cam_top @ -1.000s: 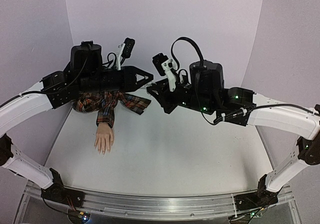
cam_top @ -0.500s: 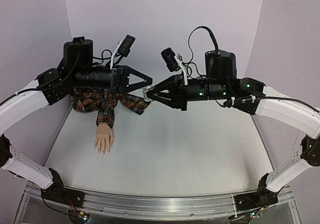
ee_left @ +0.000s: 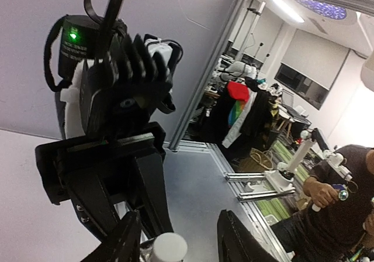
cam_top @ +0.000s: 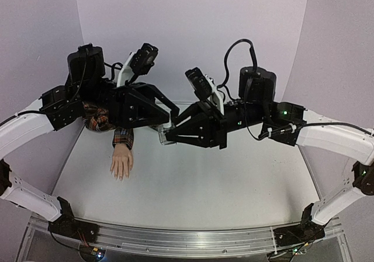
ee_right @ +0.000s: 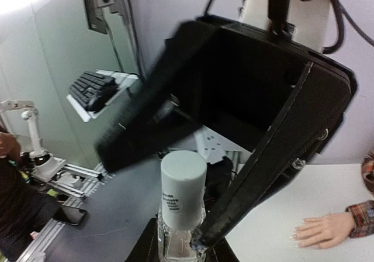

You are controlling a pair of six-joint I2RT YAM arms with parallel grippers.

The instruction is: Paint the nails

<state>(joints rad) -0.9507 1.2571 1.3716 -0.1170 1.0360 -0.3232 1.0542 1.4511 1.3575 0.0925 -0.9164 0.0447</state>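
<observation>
The mannequin hand point(cam_top: 121, 164) lies palm down on the white table, its plaid sleeve point(cam_top: 123, 136) running back under the left arm. Its pale nails point(ee_right: 299, 236) show at the fingertips in the right wrist view. My right gripper point(cam_top: 169, 134) is shut on a small clear bottle point(ee_right: 175, 244) with a white cap point(ee_right: 183, 195), held upright above the table. My left gripper point(ee_left: 178, 241) is open, one finger on each side of that white cap point(ee_left: 168, 249). The left fingers point(ee_right: 263, 168) loom large and black around the cap in the right wrist view.
Both arms meet over the middle back of the table point(cam_top: 222, 180), a little right of the mannequin hand. Purple walls point(cam_top: 193, 22) close the back and sides. A metal rail point(cam_top: 175, 241) runs along the near edge.
The two grippers have come together above the table. My left gripper, shut before, has opened and now straddles the bottle's cap. The right gripper has kept hold of the bottle.
</observation>
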